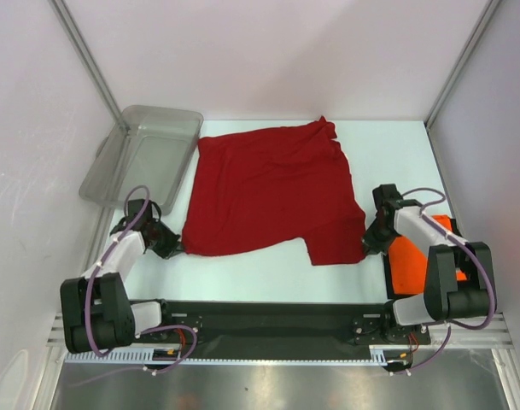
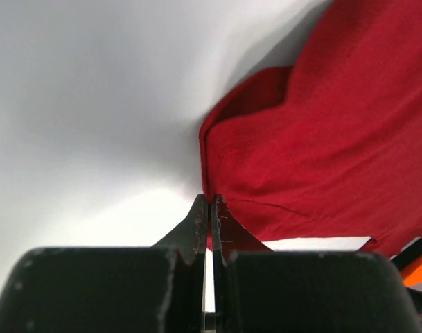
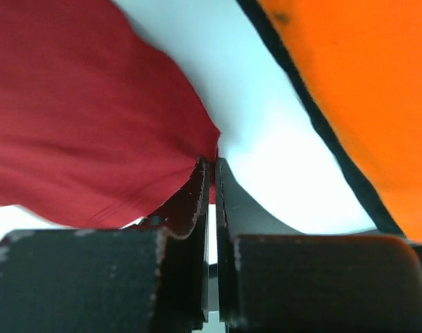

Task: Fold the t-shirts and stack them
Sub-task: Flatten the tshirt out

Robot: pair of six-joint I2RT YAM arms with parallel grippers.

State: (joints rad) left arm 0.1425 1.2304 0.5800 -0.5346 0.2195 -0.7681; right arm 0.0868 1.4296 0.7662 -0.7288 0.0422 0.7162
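— What's the setting?
— A pale table [image 1: 396,154] boxed in by white walls [image 1: 277,51]. A grey tub [image 1: 144,154] sits far left, the dark red t-shirt [image 1: 272,192] lies spread in the middle, and the orange t-shirt [image 1: 411,260] lies under the right arm.
— And the arms?
— Both reach low and inward. The left gripper [image 2: 211,202] is pinched tight on the red cloth's near-left corner, the right gripper [image 3: 212,165] on its near-right corner.

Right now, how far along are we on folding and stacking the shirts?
Late. Done: the orange t-shirt is folded; the dark red t-shirt lies spread open on the table. In hand: the left gripper and right gripper are each shut on a near corner of it. Left: fold it, then stack it on the orange t-shirt at the right edge.
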